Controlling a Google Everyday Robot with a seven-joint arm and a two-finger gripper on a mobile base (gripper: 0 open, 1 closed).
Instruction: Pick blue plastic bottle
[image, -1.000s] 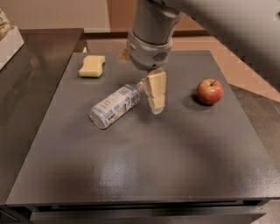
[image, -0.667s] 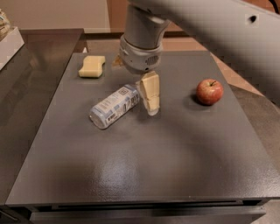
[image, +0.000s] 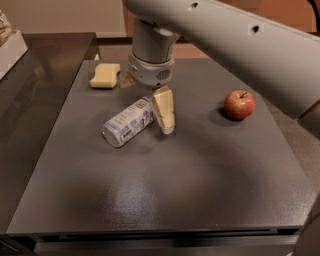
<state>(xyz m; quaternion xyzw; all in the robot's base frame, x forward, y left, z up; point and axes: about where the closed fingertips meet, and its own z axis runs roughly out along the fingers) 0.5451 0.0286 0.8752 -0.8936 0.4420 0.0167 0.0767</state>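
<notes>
Since the earlier frames the gripper (image: 166, 125) has slid left and a little lower, nearing the cap end of the bottle, while the bottle, apple and sponge lie where they were. It now hangs just left of the frame's centre, under the wide pale grey robot arm (image: 225, 45) that sweeps in from the upper right. Its beige tip points down at the table beside the bottle's upper right end. The gripper is open, but whether it touches the bottle cannot be told.

The small clear plastic bottle with a pale blue-and-white label (image: 127, 122) lies on its side left of centre on the dark grey flat table top (image: 165, 200). It is set diagonally, base toward the lower left and neck toward the upper right, with the neck end partly hidden behind the gripper.

A round red apple (image: 239, 104) sits to the right, well apart from the bottle. A pale yellow rectangular sponge (image: 105, 75) rests near the table's upper left corner.
</notes>
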